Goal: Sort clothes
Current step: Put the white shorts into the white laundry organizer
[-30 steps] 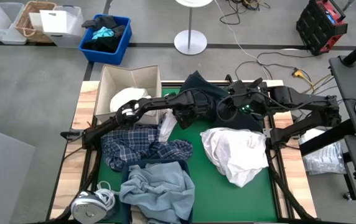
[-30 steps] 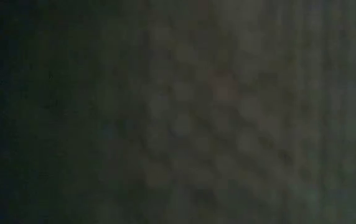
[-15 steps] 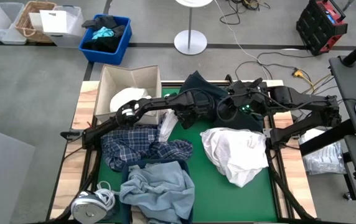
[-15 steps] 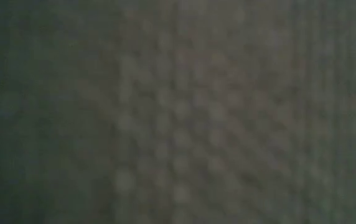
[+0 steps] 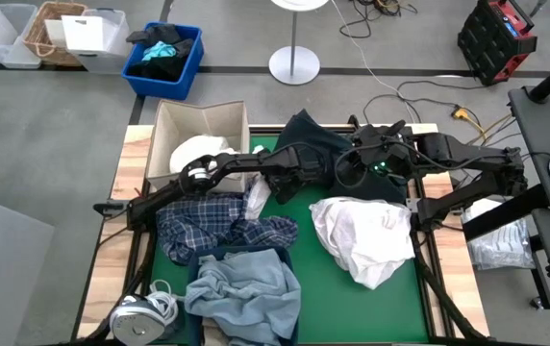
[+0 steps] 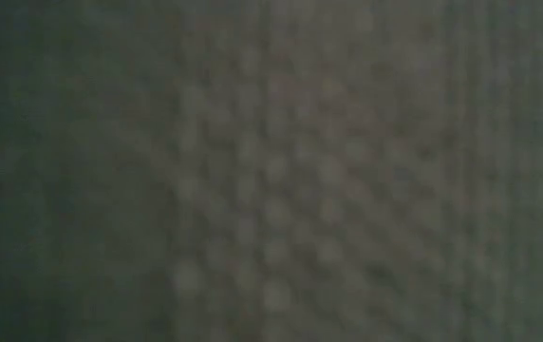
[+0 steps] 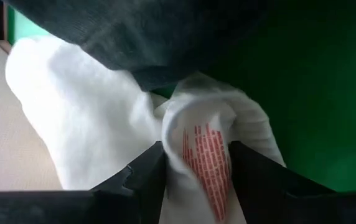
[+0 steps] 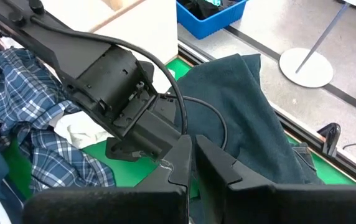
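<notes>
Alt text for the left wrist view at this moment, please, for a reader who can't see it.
The left gripper is closed on a fold of a white shirt with a red printed pattern, its two dark fingers pressing the cloth from either side. A dark navy piece drapes above the shirt, and the green table mat shows behind.

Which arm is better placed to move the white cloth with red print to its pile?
Left. The left hand is shut on the white cloth with red print, beside the dark navy piece. The right hand is shut on nothing.
</notes>
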Action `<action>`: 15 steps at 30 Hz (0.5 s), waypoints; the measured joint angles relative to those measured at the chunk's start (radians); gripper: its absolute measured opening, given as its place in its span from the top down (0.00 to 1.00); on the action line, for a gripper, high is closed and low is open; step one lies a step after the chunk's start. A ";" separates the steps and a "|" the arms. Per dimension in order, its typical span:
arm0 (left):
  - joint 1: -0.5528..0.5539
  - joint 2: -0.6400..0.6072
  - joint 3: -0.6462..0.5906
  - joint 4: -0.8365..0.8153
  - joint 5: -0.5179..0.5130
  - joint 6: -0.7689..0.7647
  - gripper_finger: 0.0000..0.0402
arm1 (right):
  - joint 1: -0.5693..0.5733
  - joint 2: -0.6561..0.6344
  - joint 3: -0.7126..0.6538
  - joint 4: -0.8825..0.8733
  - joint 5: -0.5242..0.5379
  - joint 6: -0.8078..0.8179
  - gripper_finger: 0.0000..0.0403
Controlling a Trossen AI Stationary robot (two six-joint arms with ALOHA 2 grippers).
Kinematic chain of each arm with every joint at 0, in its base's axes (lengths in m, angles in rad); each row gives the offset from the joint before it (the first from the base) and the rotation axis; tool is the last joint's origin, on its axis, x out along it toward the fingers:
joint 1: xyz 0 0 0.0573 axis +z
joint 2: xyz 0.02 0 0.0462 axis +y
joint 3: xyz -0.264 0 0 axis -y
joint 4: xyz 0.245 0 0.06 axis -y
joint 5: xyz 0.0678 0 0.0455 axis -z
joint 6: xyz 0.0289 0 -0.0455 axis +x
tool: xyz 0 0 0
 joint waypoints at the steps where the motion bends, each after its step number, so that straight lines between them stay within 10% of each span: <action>1: 0.000 0.000 -0.003 0.001 0.004 0.000 0.62 | 0.000 0.000 0.000 0.000 0.000 -0.001 0.97; 15: 0.000 -0.002 -0.004 0.049 0.074 0.077 0.99 | 0.000 0.000 -0.001 0.000 0.010 -0.038 0.97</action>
